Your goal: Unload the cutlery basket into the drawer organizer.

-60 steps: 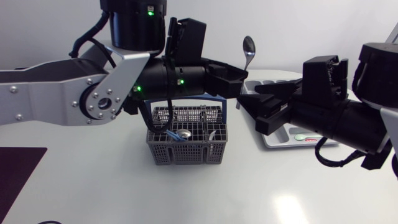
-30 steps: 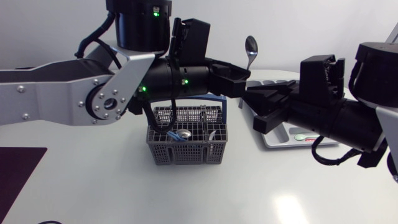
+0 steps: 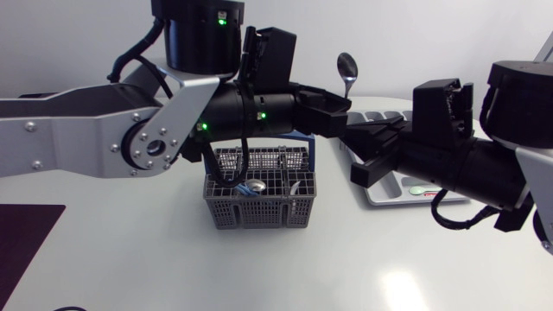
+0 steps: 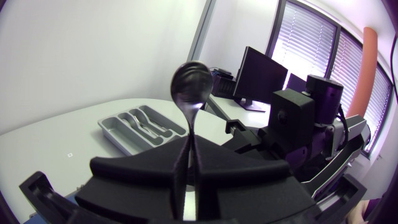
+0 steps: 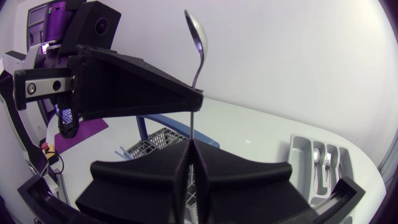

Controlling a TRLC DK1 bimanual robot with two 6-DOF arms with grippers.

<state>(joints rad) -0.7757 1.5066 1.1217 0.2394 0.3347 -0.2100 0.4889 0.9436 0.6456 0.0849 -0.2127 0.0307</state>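
— Where is the spoon?

— Up in the air, upright, bowl on top, above the counter between the cutlery basket and the drawer organizer. The left gripper has it: its fingers are pressed together on the handle, with only the thickness of the metal between them.

— And the right gripper?

— It faces the left one head-on, tip to tip. Its fingers are drawn in to a thin slit, and the lower handle runs straight down into the top of that slit, just under the left fingertips. So both have hold of the one spoon.

— What else is around?

— The grey basket stands on the counter right beneath the left arm, which hides part of its blue handle in the head view. A few pieces of cutlery lie in its compartments. The organizer lies beyond the right arm, whose bulk covers most of it from above. From the left wrist it shows whole, with sorted cutlery in its slots. A dark mat sits at the counter's near left corner, well apart from everything.
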